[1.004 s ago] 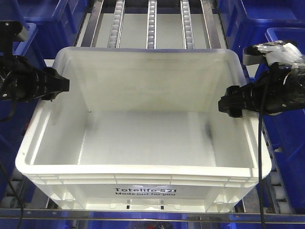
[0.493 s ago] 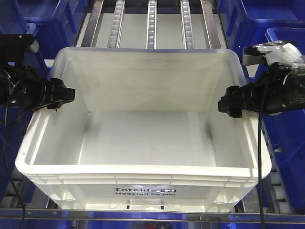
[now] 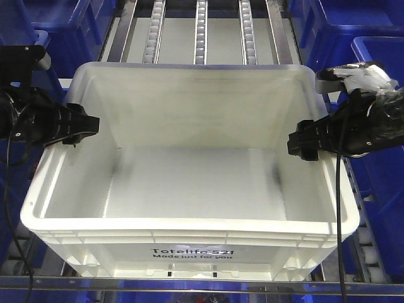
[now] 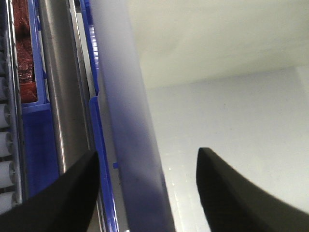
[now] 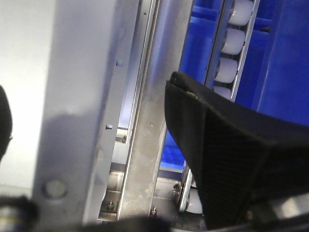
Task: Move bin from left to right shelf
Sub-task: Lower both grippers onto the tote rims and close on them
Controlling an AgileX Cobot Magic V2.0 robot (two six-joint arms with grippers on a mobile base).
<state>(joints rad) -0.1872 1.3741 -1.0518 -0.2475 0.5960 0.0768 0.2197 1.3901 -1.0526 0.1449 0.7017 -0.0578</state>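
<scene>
The white bin (image 3: pixel 189 237) stands on the roller shelf and fills the middle of the front view. My left gripper (image 3: pixel 79 126) is open and straddles the bin's left wall; in the left wrist view its two black fingers (image 4: pixel 72 193) stand on either side of the wall's rim (image 4: pixel 130 145) with gaps showing. My right gripper (image 3: pixel 304 142) is open and straddles the bin's right wall. In the right wrist view one finger (image 5: pixel 227 159) is outside the wall (image 5: pixel 82 96) and the other sits at the frame's left edge.
Blue bins stand close on the left (image 3: pixel 57 25) and right (image 3: pixel 379 63). Roller rails (image 3: pixel 201 31) run away behind the white bin. A metal shelf rail (image 5: pixel 149 145) runs along the bin's right side, and another (image 4: pixel 60 96) along its left.
My left gripper has shifted right and a little down over the bin's left wall. My right gripper has moved slightly left and down. The bin has not moved.
</scene>
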